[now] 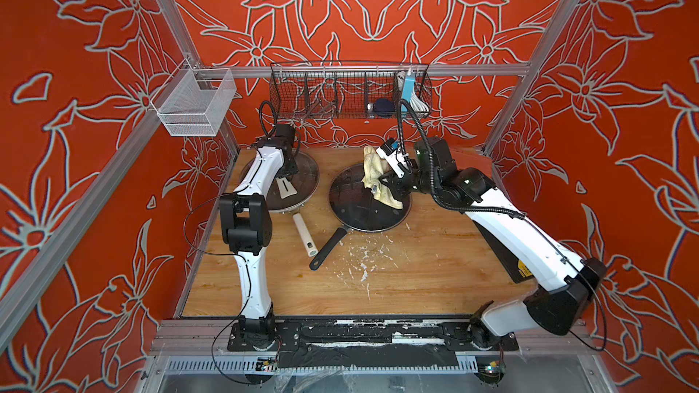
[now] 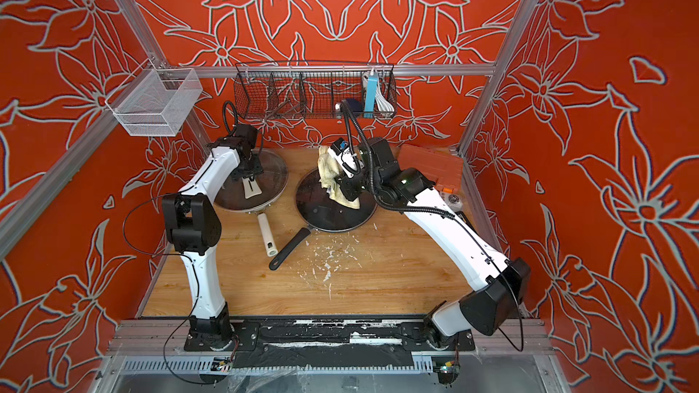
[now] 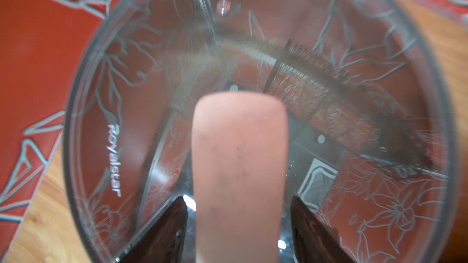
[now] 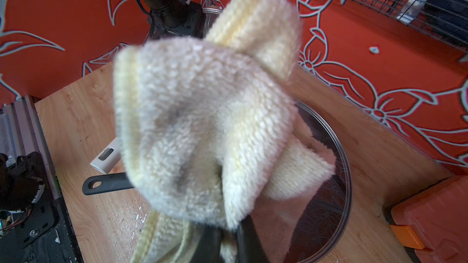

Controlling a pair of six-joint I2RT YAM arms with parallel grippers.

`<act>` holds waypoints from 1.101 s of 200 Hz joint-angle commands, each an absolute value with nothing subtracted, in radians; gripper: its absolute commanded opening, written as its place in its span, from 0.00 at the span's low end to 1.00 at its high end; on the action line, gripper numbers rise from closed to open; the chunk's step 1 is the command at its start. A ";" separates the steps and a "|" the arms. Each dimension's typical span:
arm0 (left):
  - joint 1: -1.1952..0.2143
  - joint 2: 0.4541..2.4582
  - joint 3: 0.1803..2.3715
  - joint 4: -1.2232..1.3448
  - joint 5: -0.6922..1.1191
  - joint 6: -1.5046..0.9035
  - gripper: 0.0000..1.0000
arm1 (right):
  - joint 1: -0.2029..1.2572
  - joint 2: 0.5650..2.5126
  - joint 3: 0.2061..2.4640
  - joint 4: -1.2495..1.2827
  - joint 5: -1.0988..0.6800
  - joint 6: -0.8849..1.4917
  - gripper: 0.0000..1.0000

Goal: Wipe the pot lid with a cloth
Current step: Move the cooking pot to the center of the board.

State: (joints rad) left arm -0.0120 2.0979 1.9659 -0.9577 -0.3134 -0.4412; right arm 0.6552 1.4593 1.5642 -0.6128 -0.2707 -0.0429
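Observation:
Two glass lids sit on pans on the wooden table. In both top views the stained cream cloth (image 1: 372,170) (image 2: 327,170) hangs bunched over the far edge of the pot lid (image 1: 359,209) (image 2: 329,217) on the black pan. My right gripper (image 1: 382,183) (image 4: 229,228) is shut on the cloth (image 4: 202,112) just above that lid (image 4: 326,198). My left gripper (image 1: 289,172) (image 3: 238,198) is open over the other lid (image 1: 302,183) (image 3: 126,97). Its fingers straddle that lid's pale handle (image 3: 239,160) with a gap on each side.
The black pan handle (image 1: 329,247) and the white pan handle (image 1: 305,234) point towards the table's front. White flecks (image 1: 363,258) litter the wood. A black wire basket (image 1: 348,92) and a white mesh basket (image 1: 196,103) hang at the back. An orange box (image 2: 435,168) lies far right.

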 commanded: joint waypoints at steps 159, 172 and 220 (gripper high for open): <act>-0.002 2.096 1.916 -0.995 -0.262 -0.444 0.51 | 0.660 1.447 1.574 -0.591 -0.270 -0.049 0.00; -0.003 2.090 1.908 -0.991 -0.261 -0.444 0.48 | 0.660 1.447 1.574 -0.591 -0.271 -0.048 0.00; -0.001 2.107 1.891 -0.999 -0.269 -0.436 0.53 | 0.660 1.451 1.577 -0.591 -0.274 -0.045 0.00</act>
State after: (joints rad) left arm -0.0063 2.0880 1.9320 -0.9493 -0.2707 -0.4431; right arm 0.6552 1.4593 1.5642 -0.6121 -0.2703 -0.0425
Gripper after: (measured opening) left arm 0.523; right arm 0.095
